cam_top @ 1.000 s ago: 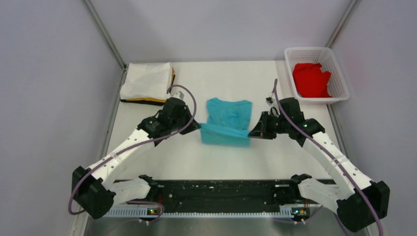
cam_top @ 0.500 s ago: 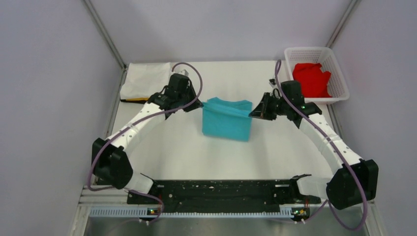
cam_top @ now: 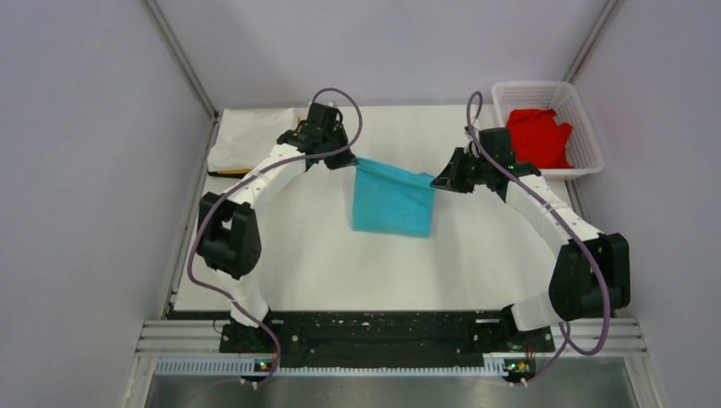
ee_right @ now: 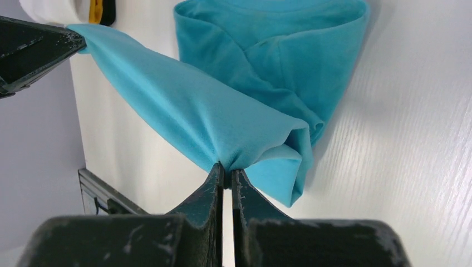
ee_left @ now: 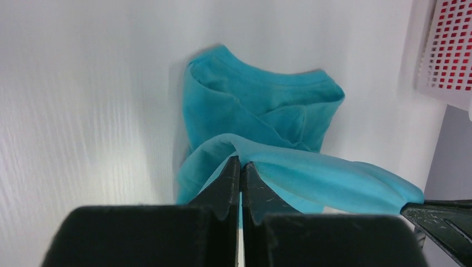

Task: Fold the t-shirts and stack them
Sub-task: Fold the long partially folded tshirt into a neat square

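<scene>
The blue shirt (cam_top: pixel 393 204) is held taut between the left gripper (cam_top: pixel 350 161) and right gripper (cam_top: pixel 435 180), both clamped on its edge, the rest trailing beneath; should it be pulled unevenly, a thin pinch could be lost and the fold skewed.

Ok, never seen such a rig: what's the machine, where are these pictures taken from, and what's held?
Two robot arms stand at the near edge of a white table. The wide picture looks down from above and behind them; the other two come from a camera on each wrist. The left gripper and right gripper each pinch a turquoise shirt, one edge stretched between them, the rest lying on the table. A folded white shirt lies far left; a red shirt sits in a basket far right.
</scene>
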### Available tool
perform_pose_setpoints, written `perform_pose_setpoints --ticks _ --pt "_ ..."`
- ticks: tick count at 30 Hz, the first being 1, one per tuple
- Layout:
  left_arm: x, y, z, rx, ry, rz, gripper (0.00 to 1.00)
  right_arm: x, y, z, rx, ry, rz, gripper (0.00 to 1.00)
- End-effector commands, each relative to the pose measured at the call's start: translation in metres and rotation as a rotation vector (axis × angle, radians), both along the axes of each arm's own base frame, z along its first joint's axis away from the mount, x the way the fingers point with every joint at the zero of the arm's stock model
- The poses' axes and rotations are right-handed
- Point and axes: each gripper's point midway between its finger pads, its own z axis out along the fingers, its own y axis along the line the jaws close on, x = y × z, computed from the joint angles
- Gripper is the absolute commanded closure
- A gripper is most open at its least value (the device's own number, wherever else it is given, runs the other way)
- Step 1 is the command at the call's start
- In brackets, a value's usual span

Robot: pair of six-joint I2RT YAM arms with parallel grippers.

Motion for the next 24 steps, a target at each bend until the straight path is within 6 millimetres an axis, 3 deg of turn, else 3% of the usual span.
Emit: perform_pose_setpoints --ticks 1,12,14,16,17,18,19,20,21,24 --pt "0.038 0.009 -0.005 0.049 -0.035 0.017 1.0 0.038 -0.014 -0.003 -0.013 -0.039 -0.08 1.0" --pt "0.078 -0.002 -0.05 0.081 0.033 -0.008 1.0 0.088 -0.023 -0.047 -0.064 0.007 -0.179 1.0" --pt "0.084 -0.002 -0.055 0.084 0.046 -0.002 0.93 0.102 -0.025 -0.053 -0.071 -0.003 -0.191 0.97" --pt "0.089 -0.002 -0.06 0.082 0.06 -0.003 0.72 0.117 -0.029 -0.054 -0.086 -0.009 -0.201 0.79" --pt "0.093 -0.001 -0.055 0.076 0.054 0.001 0.58 0.122 -0.029 -0.053 -0.093 -0.009 -0.194 0.58" --pt "0.093 -0.001 -0.054 0.072 0.058 -0.001 0.43 0.125 -0.028 -0.05 -0.1 -0.002 -0.182 0.29" --pt "0.093 -0.001 -0.051 0.067 0.056 -0.003 0.3 0.127 -0.028 -0.047 -0.104 0.001 -0.173 0.14" --pt "0.091 -0.002 -0.05 0.062 0.052 -0.006 0.09 0.125 -0.028 -0.042 -0.106 0.0 -0.17 0.03" --pt "0.089 -0.003 -0.049 0.055 0.05 -0.011 0.02 0.124 -0.029 -0.037 -0.11 -0.01 -0.172 0.01" --pt "0.072 -0.005 -0.056 0.031 0.071 -0.045 0.01 0.108 -0.041 -0.028 -0.147 -0.032 -0.216 0.01"
